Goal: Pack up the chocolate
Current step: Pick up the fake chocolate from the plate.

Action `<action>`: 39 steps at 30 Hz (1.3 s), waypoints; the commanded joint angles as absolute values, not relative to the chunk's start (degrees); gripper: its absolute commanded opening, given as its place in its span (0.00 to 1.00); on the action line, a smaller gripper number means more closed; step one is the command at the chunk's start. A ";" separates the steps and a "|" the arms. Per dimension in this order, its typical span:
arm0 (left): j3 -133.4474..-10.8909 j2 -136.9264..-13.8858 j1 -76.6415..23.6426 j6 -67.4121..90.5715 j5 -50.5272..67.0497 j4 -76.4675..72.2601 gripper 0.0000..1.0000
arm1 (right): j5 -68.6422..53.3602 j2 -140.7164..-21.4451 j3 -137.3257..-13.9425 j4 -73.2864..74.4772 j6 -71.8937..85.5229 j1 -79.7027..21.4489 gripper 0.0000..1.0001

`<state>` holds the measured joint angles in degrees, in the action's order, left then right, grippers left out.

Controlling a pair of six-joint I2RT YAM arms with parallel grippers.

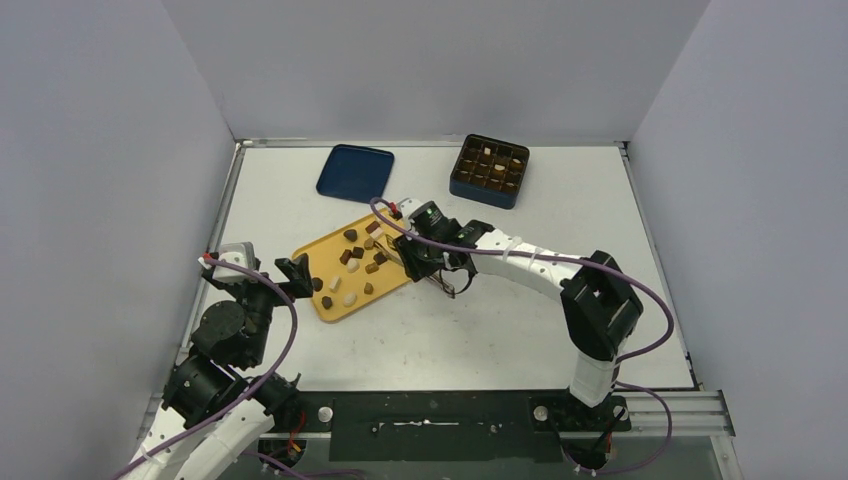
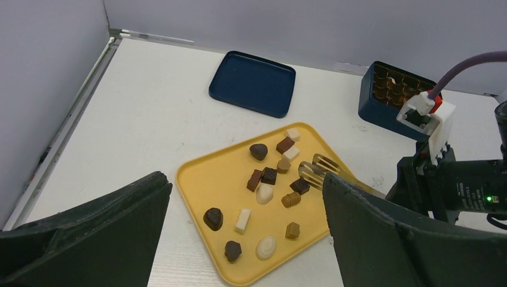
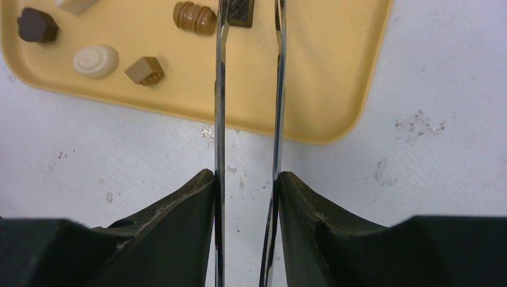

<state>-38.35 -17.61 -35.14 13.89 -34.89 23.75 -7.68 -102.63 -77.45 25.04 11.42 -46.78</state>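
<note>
A white table top (image 1: 560,200), lightly scuffed, lies under the right pincer (image 1: 408,258). Pale grey walls box it in: a far wall (image 1: 430,60) well beyond the pincer, a side wall (image 1: 100,150) well off to its left, a second side wall (image 1: 760,150) well off to its right. A metal rail (image 1: 660,408) edges the table behind it. Soft, even light.

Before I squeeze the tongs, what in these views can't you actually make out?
- Right wrist: the tongs tips and the dark piece between them run off the top edge, so contact is unclear.
- Top view: the gridded box has filled cells too small to count.
- Left wrist: one of the left gripper's fingers covers a corner of the yellow tray.
</note>
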 commanded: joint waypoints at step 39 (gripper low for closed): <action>-38.71 -18.29 -34.80 13.18 -34.67 21.42 0.97 | -8.09 -101.21 -75.34 22.53 13.56 -50.68 0.42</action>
